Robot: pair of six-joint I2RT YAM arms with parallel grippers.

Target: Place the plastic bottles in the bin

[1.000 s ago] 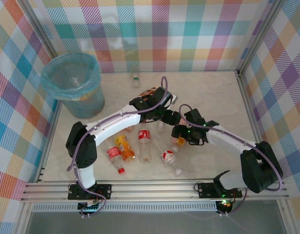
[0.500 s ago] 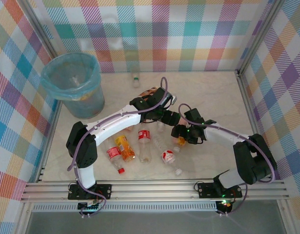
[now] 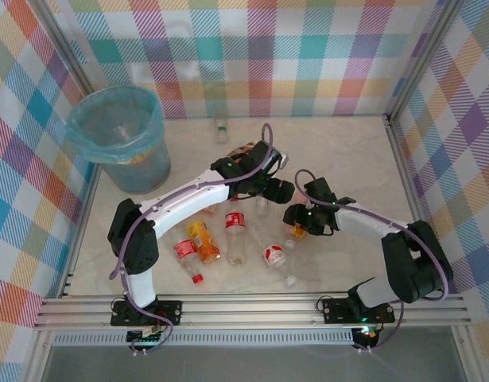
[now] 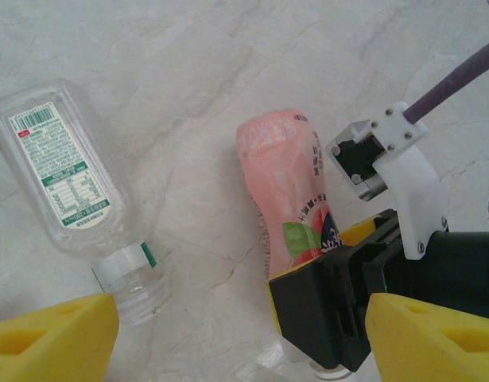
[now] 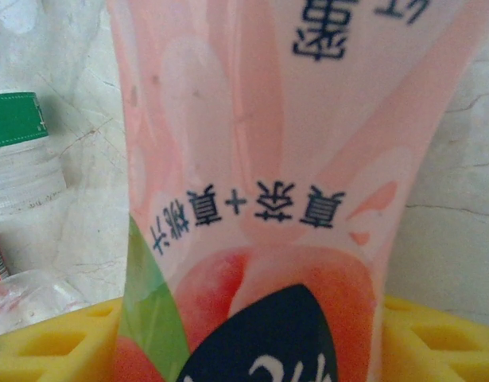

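On the table [image 3: 347, 159] lie at least six plastic bottles [image 3: 234, 235], one bin [image 3: 141, 171].

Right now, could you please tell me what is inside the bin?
The bin shows its light-blue bag liner and a pale shape near the bottom, too small to identify. Its near wall covers anything lying lower.

My right gripper [image 5: 252, 342] has yellow pads [image 5: 53, 342]. The peach-drink bottle [image 5: 260, 159] is pink with dark lettering and a green leaf; the table [image 5: 459, 199] is cream, grey-veined marble.
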